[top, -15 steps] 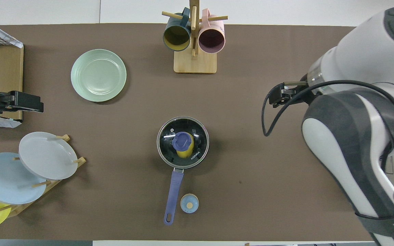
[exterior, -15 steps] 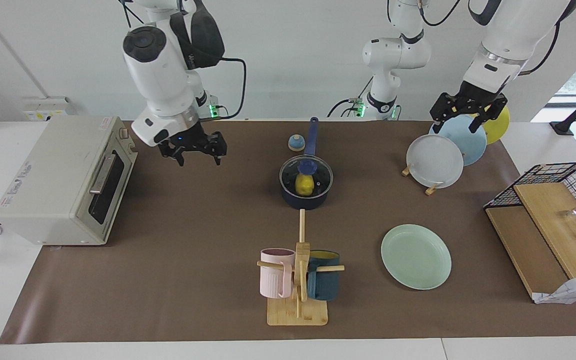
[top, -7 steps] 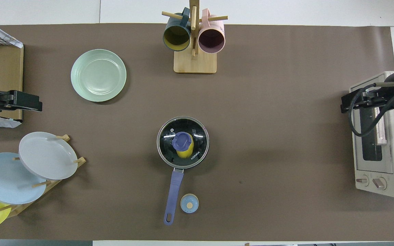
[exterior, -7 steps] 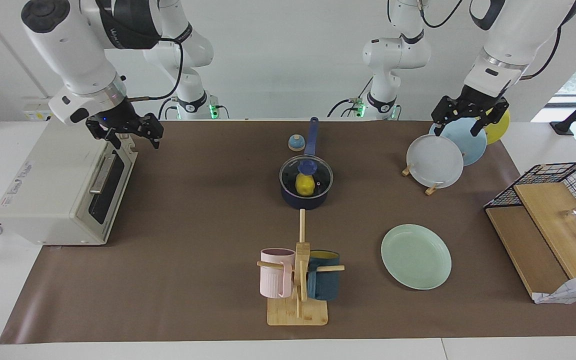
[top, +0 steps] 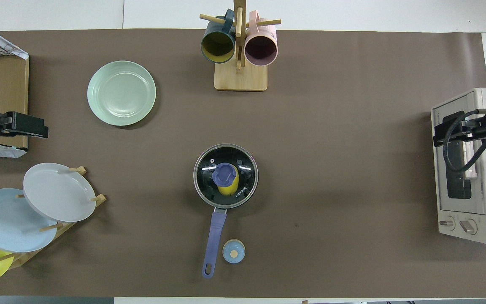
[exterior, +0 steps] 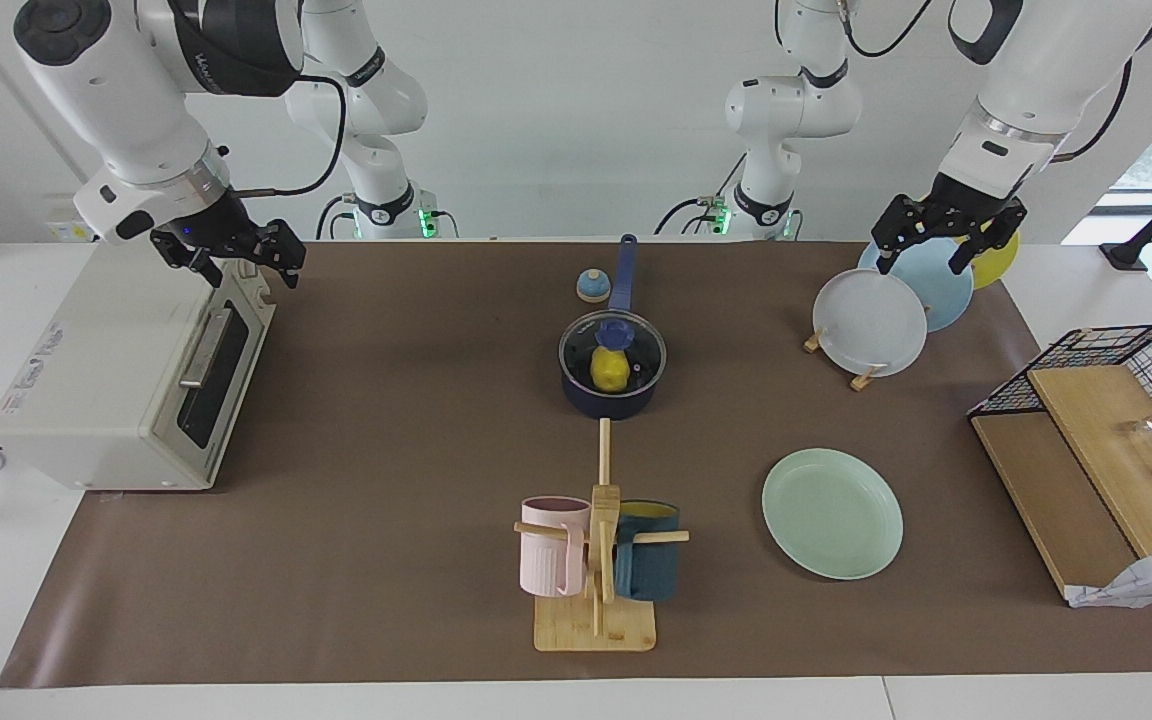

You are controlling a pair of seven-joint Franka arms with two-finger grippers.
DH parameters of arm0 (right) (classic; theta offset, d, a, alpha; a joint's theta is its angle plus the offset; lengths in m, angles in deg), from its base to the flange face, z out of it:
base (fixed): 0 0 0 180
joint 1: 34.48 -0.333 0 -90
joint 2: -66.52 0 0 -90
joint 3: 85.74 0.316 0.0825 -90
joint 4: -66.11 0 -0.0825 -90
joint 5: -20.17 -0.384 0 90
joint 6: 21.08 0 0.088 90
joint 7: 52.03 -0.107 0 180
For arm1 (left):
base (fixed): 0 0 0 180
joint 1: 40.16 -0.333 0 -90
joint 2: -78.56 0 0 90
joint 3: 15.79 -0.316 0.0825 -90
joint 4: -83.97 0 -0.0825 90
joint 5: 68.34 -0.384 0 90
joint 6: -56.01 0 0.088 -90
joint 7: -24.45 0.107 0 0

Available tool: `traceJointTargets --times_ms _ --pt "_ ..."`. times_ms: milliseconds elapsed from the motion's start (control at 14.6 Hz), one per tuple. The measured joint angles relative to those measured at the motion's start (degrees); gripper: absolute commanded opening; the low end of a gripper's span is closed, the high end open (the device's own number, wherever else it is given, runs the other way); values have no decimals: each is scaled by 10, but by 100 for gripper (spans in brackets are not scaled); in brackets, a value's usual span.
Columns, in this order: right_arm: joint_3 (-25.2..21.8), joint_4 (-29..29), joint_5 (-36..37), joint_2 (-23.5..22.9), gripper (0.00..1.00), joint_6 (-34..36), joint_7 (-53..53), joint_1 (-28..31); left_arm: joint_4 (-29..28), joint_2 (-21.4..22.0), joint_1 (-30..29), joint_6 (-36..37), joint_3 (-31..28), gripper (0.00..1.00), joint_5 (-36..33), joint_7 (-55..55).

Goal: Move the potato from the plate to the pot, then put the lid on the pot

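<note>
The dark navy pot (exterior: 612, 398) stands mid-table with its long blue handle (top: 213, 238) pointing toward the robots. The clear glass lid (exterior: 640, 352) with the blue knob sits on it, also seen in the overhead view (top: 244, 168). The yellow potato (exterior: 609, 370) lies inside under the glass (top: 227, 189). The mint-green plate (exterior: 832, 513) lies bare, farther from the robots, toward the left arm's end (top: 121, 93). My right gripper (exterior: 248, 268) is open and empty over the toaster oven's corner. My left gripper (exterior: 919, 260) is open and empty beside the plate rack.
A toaster oven (exterior: 126, 370) stands at the right arm's end. A wooden mug tree (exterior: 596, 600) with a pink and a dark blue mug stands farther out than the pot. A rack of grey, light blue and yellow plates (exterior: 871, 322), a small blue-and-tan dome (exterior: 592, 287) and a wire basket (exterior: 1126, 345) are also here.
My right arm has swung away from the middle of the table to over the toaster oven. My left gripper has drifted slightly beside the plate rack. Pot, lid and potato have not moved.
</note>
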Motion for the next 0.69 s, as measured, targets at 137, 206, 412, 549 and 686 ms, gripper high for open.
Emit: traceJointTargets --times_ms 137,206,412,549,686 --pt "-9 2 1 0 100 0 6 0 0 0 0 19 0 100 0 0" --pt "-14 2 1 0 100 0 14 0 0 -1 0 29 0 100 0 0" --pt "-27 2 1 1 100 3 27 1 0 -3 1 43 0 100 0 0" --pt "-28 2 1 2 100 10 32 1 1 -3 1 46 2 100 0 0" --pt "-27 3 0 5 100 12 35 0 3 -2 1 46 4 100 0 0"
